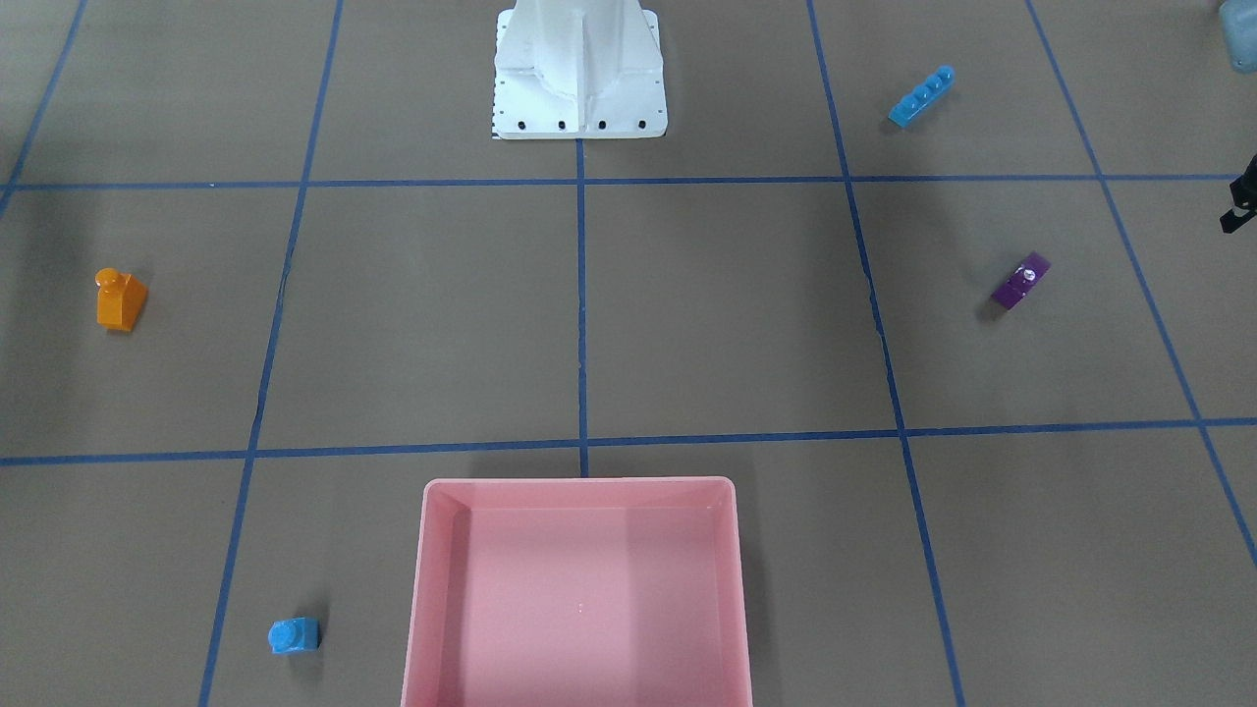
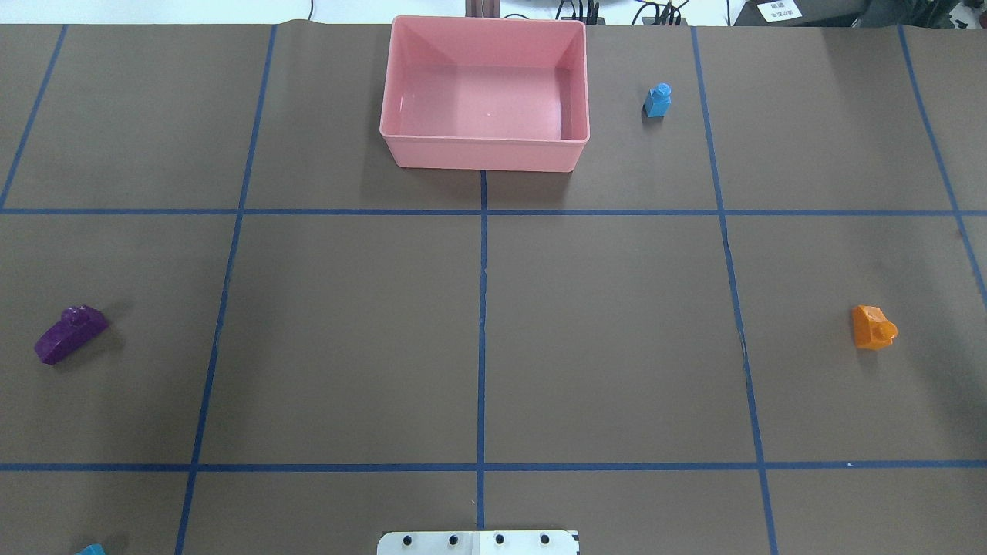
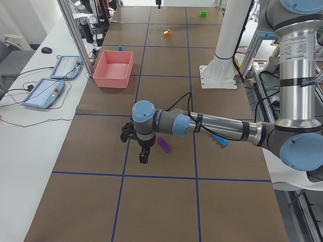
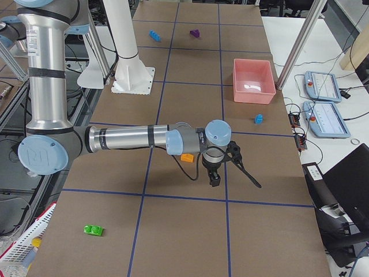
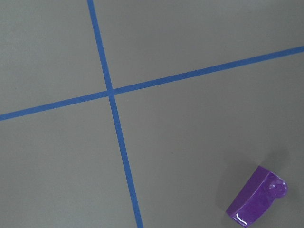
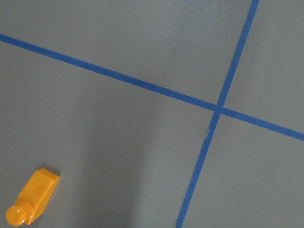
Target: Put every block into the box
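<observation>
The pink box (image 2: 482, 154) stands empty at the table's far middle. The small blue block (image 2: 658, 100) sits just right of it. The orange block (image 2: 874, 327) lies at the right and shows in the right wrist view (image 6: 31, 197). The purple block (image 2: 69, 333) lies at the left and shows in the left wrist view (image 5: 257, 194). The long blue block (image 1: 921, 96) lies near the robot's left. The green block (image 4: 93, 230) lies far out on the right end. My left gripper (image 3: 144, 151) hovers beside the purple block, my right gripper (image 4: 214, 176) beside the orange block (image 4: 187, 157). I cannot tell whether either is open or shut.
The white robot base (image 1: 579, 74) stands at the near middle edge. Blue tape lines grid the brown table. Teach pendants (image 3: 43, 93) lie on the side bench beyond the box. A white basket (image 4: 17, 248) sits off the table's right end.
</observation>
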### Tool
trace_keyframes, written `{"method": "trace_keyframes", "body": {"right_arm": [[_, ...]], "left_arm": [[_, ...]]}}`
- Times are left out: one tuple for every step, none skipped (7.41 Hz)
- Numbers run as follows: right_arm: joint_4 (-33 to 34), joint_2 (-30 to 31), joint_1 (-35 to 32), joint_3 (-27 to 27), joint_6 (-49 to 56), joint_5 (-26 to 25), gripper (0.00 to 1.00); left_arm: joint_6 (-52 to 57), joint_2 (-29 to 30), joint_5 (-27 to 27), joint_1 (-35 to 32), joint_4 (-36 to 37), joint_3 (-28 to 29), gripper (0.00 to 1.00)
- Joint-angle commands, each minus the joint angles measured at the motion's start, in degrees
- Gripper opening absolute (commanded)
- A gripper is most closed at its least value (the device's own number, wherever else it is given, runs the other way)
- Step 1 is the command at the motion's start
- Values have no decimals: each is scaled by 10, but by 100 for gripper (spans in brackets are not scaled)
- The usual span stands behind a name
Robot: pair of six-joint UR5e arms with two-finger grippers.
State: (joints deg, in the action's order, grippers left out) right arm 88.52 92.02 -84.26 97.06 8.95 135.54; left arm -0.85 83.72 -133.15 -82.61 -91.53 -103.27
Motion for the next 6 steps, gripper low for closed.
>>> {"method": "trace_keyframes", "body": {"right_arm": [[-3,11,1,8,3,5,100],[-5,21,0,8,3,7,100],[-6,21,1,8,3,6,100],[-5,22,1,6,1,7,100],[-5,23,1,6,0,9,100],[-4,23,1,4,-2,10,100]], "left_arm": [[-1,1,0,-1,-2,-5,100],[-2,0,-7,-1,-1,-8,100],[-3,-2,-26,-2,0,-8,100],[-1,0,-29,-1,-6,-1,100],[-1,-6,-31,-2,-6,-22,100],[1,-6,-31,5,-15,-14,100]]}}
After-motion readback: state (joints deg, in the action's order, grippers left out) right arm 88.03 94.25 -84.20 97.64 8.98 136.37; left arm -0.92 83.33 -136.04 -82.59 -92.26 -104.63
